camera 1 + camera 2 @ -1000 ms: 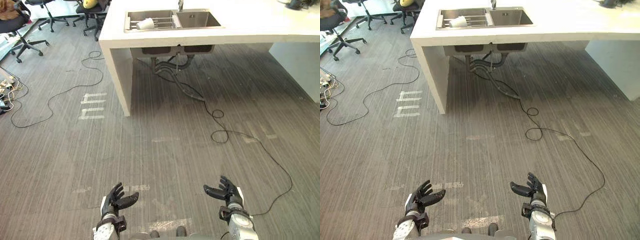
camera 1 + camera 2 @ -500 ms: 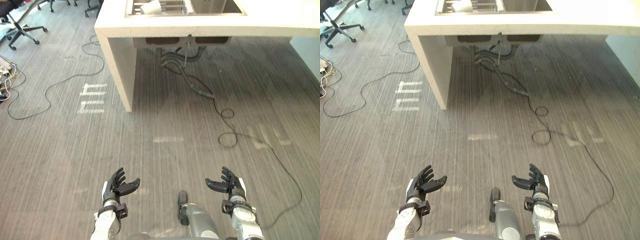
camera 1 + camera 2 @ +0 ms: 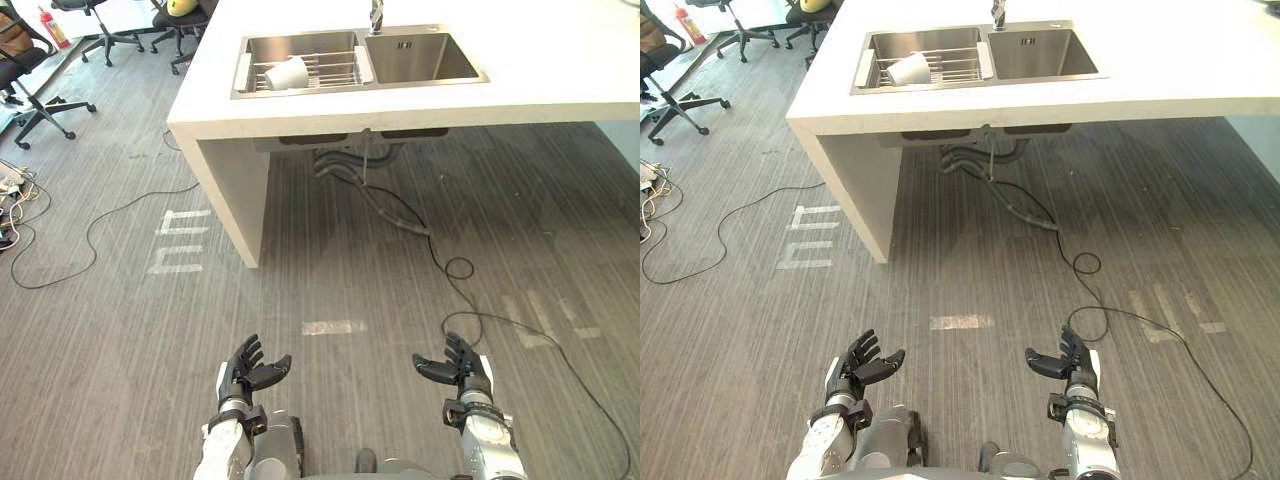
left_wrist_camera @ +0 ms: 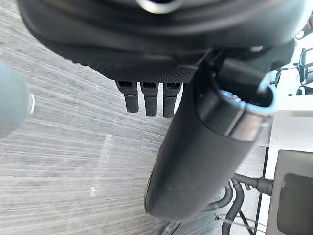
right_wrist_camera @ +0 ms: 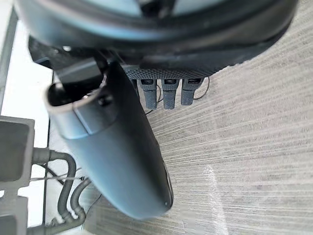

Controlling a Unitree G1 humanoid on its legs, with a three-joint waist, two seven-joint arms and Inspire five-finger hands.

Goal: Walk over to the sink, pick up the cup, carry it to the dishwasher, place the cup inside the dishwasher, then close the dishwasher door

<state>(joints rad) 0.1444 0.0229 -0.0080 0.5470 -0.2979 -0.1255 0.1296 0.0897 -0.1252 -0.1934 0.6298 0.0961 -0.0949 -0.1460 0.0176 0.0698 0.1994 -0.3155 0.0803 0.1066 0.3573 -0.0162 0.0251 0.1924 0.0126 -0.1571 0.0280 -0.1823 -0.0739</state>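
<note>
A white cup (image 3: 288, 72) lies on its side on a wire rack in the left basin of a steel double sink (image 3: 412, 58), set in a white counter (image 3: 540, 75) ahead of me. Both hands hang low over the floor, far short of the counter. My left hand (image 3: 250, 371) is open with relaxed fingers and holds nothing. My right hand (image 3: 458, 366) is open too and holds nothing. In the right eye view the cup (image 3: 909, 69) shows in the same basin.
Grey pipes (image 3: 345, 165) hang under the sink, and a black cord (image 3: 450, 270) trails from them across the grey floor. Office chairs (image 3: 35, 75) stand at the far left with another cord (image 3: 90, 230) nearby. White tape marks (image 3: 180, 242) lie beside the counter's leg (image 3: 235, 190).
The whole view has shifted: the counter and sink are nearer and show more fully than a second ago. Both hands stay open and low in front of me.
</note>
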